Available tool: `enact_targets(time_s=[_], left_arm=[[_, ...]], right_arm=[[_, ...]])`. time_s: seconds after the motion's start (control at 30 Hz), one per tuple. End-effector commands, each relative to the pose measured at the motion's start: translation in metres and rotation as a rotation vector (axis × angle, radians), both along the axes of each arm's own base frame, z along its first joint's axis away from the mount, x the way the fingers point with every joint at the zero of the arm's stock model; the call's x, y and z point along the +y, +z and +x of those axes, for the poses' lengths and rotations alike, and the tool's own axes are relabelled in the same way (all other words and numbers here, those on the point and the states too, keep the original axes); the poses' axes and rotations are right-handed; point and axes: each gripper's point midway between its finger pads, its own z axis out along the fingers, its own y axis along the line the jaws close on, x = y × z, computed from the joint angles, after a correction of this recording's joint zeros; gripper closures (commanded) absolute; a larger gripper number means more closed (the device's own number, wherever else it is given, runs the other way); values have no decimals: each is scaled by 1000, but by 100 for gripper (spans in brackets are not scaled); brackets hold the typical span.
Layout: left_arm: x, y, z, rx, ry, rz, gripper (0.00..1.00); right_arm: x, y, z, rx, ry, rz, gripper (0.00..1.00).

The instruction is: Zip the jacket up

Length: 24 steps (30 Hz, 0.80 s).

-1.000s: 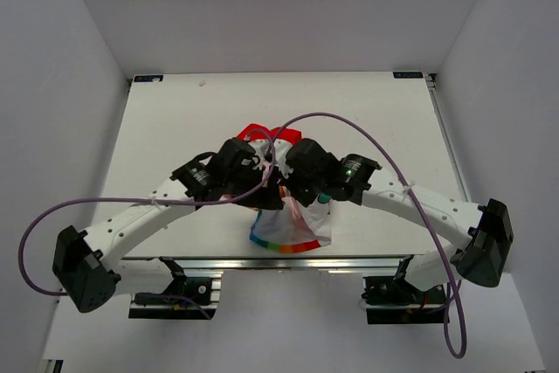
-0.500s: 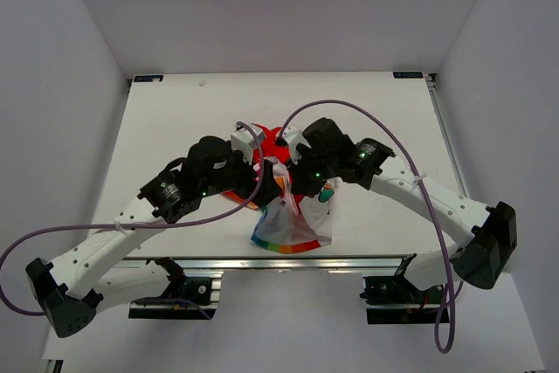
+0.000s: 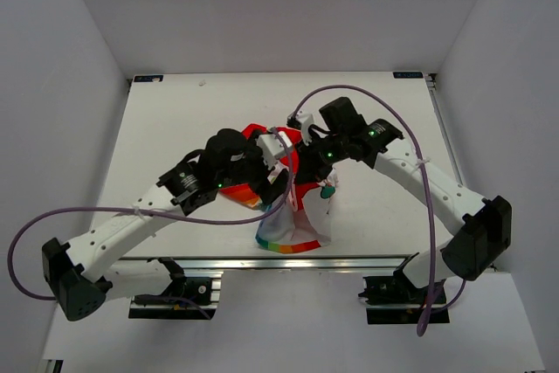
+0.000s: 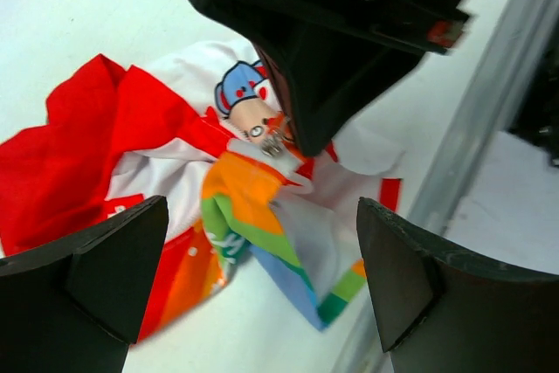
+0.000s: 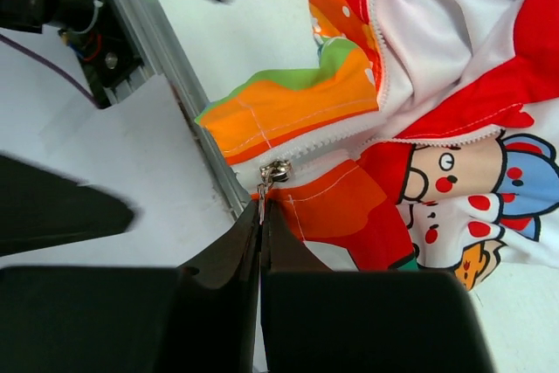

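The jacket [image 3: 288, 229] lies bunched near the table's front edge, with the red hood toward the back and the rainbow hem toward the front. My right gripper [image 5: 262, 209] is shut on the metal zipper pull [image 5: 265, 198], just under the slider [image 5: 278, 170], with orange fabric and the white zipper tape beside it. The cartoon print [image 5: 489, 189] is at the right. My left gripper [image 4: 262, 290] is open wide above the rainbow hem [image 4: 297, 251] and holds nothing. In the left wrist view the right gripper's black fingers [image 4: 332, 67] pinch the pull [image 4: 272, 141].
The aluminium rail at the table's front edge [image 4: 476, 146] runs close to the jacket's hem and also shows in the right wrist view [image 5: 170, 76]. Purple cables [image 3: 384, 141] loop over both arms. The white tabletop [image 3: 175, 120] extends to the left, right and back.
My right gripper has moved toward the far side with the zipper pull, drawing the jacket's front up and narrower. My left arm rose a little beside the jacket.
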Motion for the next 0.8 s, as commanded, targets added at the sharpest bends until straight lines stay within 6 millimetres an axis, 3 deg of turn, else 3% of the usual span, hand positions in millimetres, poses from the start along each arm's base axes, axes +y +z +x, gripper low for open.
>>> enact_targets(time_s=[0.0, 0.3, 0.53, 0.67, 0.77], left_arm=[[0, -9, 17, -71, -4, 106, 2], [-3, -12, 13, -186, -88, 122, 6], [-10, -24, 23, -213, -91, 208, 20], [-10, -36, 30, -221, -72, 271, 45], [-12, -32, 32, -236, -62, 258, 63]], right_arm=[[7, 28, -2, -9, 53, 81, 100], [10, 34, -1, 36, 62, 104, 100], [11, 34, -7, 63, 82, 123, 100], [12, 38, -7, 55, 83, 133, 100], [11, 36, -8, 63, 82, 131, 100]])
